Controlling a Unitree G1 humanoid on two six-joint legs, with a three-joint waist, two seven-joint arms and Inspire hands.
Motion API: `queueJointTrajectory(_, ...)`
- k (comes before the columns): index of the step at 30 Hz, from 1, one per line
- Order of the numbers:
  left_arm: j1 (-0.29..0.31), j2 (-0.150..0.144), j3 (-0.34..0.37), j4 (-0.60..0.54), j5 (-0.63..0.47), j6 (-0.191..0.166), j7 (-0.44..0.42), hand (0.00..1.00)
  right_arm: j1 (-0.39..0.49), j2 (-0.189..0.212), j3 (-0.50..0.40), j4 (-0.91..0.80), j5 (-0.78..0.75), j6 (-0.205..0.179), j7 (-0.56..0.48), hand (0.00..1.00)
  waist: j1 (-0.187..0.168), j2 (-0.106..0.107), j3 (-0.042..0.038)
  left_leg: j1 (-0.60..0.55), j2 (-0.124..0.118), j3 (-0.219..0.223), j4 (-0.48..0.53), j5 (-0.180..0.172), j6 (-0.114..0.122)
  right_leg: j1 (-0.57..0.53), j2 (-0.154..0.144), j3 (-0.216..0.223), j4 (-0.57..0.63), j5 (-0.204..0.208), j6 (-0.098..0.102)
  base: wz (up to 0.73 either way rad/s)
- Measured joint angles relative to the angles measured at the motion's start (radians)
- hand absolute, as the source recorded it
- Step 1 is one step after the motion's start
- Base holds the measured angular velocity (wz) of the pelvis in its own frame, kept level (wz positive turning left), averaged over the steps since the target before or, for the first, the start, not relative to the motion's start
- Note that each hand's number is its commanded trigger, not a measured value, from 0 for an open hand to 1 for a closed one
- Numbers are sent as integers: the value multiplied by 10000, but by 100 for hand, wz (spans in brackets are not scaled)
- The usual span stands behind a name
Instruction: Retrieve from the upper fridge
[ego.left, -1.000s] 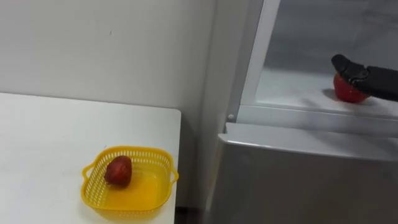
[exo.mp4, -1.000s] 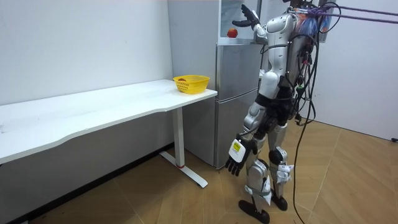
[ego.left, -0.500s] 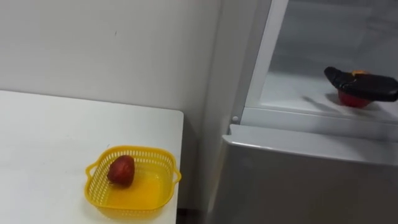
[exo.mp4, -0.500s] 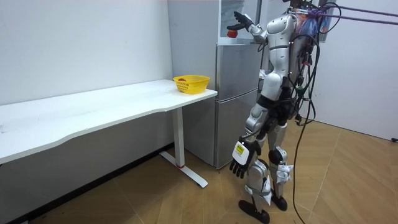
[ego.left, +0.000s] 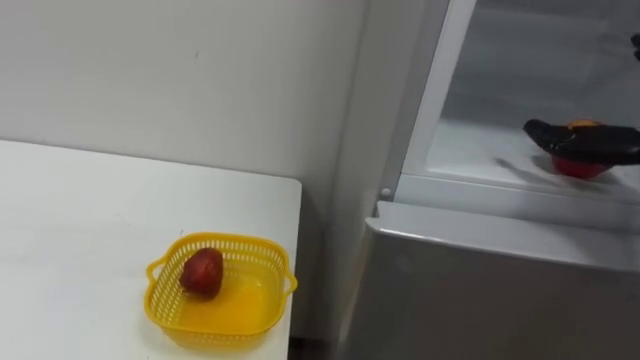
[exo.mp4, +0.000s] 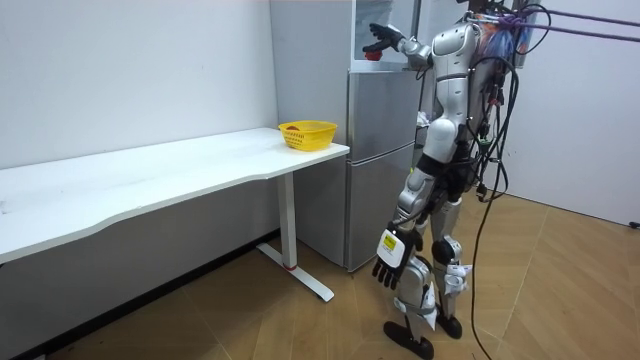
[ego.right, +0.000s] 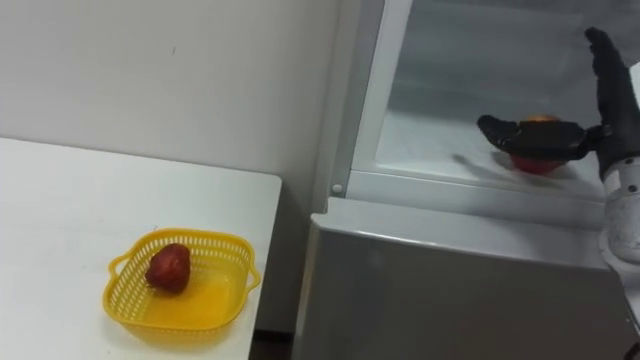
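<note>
A red round fruit (ego.right: 535, 163) lies on the white shelf (ego.right: 440, 140) of the open upper fridge compartment. My right hand (ego.right: 560, 138) reaches in from the right and hovers right over the fruit, the thumb stretched across its top and the fingers (ego.right: 606, 70) straight and raised behind it, so the hand is open. Most of the fruit is hidden under the hand (ego.left: 590, 142). My left hand (exo.mp4: 390, 258) hangs open beside my thigh. I stand upright in front of the fridge (exo.mp4: 380, 150).
A yellow basket (ego.left: 165, 305) holding another red fruit (ego.left: 203, 272) stands at the right end of the white table (ego.left: 80, 230), left of the fridge. The shut grey lower fridge door (ego.left: 480, 290) is below the compartment.
My right hand has reached further into the compartment and come down over the red fruit. The eye views have shifted slightly. The left hand has swung a little by my leg.
</note>
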Motion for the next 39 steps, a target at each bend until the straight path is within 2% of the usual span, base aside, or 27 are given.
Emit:
queueJointTrajectory(4,14,9,7,-2,1,1,1,0,0,0,79,2,208,9,431,0,14,-19,10,-32,0,-13,65,-1,0,-23,4,1,-6,0,0,1)
queueJointTrajectory(20,-1,9,13,-29,29,0,1,0,-78,-8,94,444,245,6,1099,1,28,15,15,-155,4,-47,122,-4,-1,-51,11,2,-4,2,-4,1)
queueJointTrajectory(22,-40,13,18,-61,83,6,-4,0,-78,-9,95,446,250,11,1305,27,28,55,-5,-154,4,-47,127,-3,-1,-46,11,-6,-4,3,-5,0)
queueJointTrajectory(23,-41,13,18,-61,103,6,-5,0,-78,-9,95,446,250,13,1344,64,28,63,-9,-149,4,-47,128,-3,-1,-41,11,-7,-3,3,-5,0)
queueJointTrajectory(24,-41,13,18,-62,117,7,-9,0,-78,-9,95,446,251,16,1410,93,28,75,-17,-143,4,-47,128,-2,-1,-34,11,-8,-3,3,-6,0)
queueJointTrajectory(25,-43,13,19,-64,122,7,-11,0,-78,-9,95,446,252,19,1449,100,28,77,-19,-140,5,-46,130,-1,-1,-33,11,-8,-3,3,-6,0)
queueJointTrajectory(39,-105,15,16,-141,121,98,-83,0,-336,-22,142,671,394,41,1767,100,32,106,-24,-140,7,-56,152,-2,-1,-7,14,-22,-3,5,-8,0)
